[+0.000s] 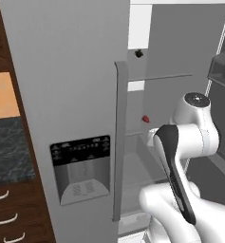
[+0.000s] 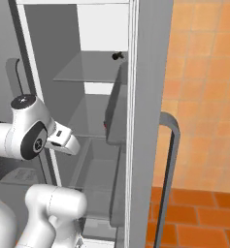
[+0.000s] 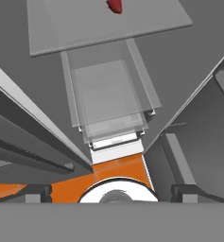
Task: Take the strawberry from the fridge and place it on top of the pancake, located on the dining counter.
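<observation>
Left base view: fridge (image 1: 76,95) stands with one door open – strawberry (image 1: 145,119) on a middle glass shelf, small blackish item (image 1: 138,53) higher up
Right base view: arm before the open compartment
Hand view: gripper (image 3: 111,193) fingers spread wide, holding nothing – strawberry at top edge

The white arm bends forward, its tool (image 3: 111,193) spread wide and holding nothing.

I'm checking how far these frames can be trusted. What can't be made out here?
- Strawberry: in the right base view, a door bin hides nearly all of it; in the hand view, the top edge clips it.
- Small blackish item on the upper shelf: too small to identify.
</observation>
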Motion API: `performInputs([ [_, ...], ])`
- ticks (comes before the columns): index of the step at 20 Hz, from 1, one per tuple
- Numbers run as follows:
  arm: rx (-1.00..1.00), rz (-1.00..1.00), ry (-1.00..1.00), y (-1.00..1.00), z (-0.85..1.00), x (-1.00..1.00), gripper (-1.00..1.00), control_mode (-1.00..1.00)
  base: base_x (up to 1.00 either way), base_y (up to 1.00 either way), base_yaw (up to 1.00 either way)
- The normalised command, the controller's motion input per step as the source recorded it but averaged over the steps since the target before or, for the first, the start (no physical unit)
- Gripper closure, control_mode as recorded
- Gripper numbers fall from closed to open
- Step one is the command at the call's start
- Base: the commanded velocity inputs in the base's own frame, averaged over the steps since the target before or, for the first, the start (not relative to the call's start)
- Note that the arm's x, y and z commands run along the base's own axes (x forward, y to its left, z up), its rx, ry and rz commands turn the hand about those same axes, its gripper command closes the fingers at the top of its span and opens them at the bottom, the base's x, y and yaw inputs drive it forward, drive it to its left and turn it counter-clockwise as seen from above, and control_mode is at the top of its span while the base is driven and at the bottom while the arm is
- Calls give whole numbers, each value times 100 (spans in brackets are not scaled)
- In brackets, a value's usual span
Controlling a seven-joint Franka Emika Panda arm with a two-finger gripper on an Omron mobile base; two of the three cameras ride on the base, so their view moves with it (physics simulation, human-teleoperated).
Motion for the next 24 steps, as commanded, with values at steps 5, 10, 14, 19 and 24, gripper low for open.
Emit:
performInputs([
  [5, 0, 0, 0, 0, 0, 0, -100, 100, 30, -18, 5],
  [10, 0, 0, 0, 0, 0, 0, -100, 100, 26, -20, 2],
  [14, 0, 0, 0, 0, 0, 0, -100, 100, 21, -31, 1],
  [19, 0, 0, 0, 0, 0, 0, -100, 100, 16, -38, 0],
  [24, 0, 0, 0, 0, 0, 0, -100, 100, 29, -19, -1],
])
